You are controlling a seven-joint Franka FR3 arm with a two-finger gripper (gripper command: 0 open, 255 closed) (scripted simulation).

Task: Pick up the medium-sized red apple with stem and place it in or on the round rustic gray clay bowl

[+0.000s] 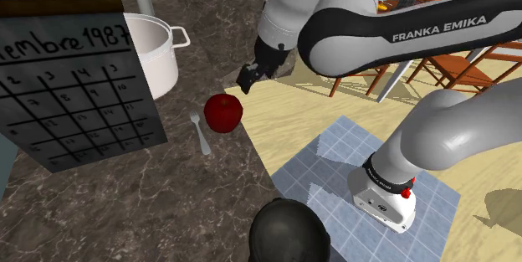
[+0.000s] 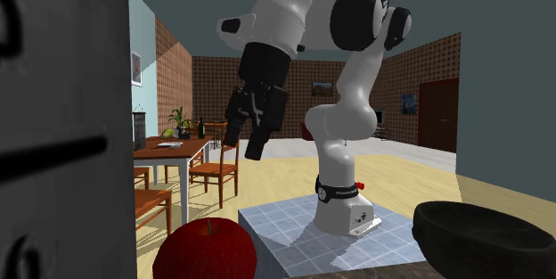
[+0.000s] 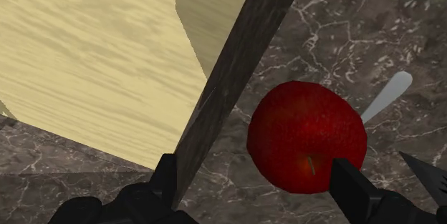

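Note:
The red apple (image 1: pixel 223 112) sits on the dark marble counter (image 1: pixel 167 193), close to the counter's edge; it also shows large in the second exterior view (image 2: pixel 207 249). My black gripper (image 1: pixel 248 77) hangs open a little above and beside it, over the counter edge. In the wrist view the apple (image 3: pixel 306 135) lies just ahead of the gripper (image 3: pixel 258 187), nearer one finger (image 3: pixel 352 187), untouched. The round dark bowl (image 1: pixel 289 231) stands on the counter at the shoulder view's bottom; in the second exterior view the bowl (image 2: pixel 481 237) is right of the apple.
A light grey fork lies beside the apple. A white pot (image 1: pixel 155 51) and a propped calendar (image 1: pixel 71 84) stand at the shoulder view's left. The counter edge (image 3: pixel 229 86) drops to a wooden floor (image 3: pixel 86 58). Wooden chairs (image 2: pixel 214 172) stand further off.

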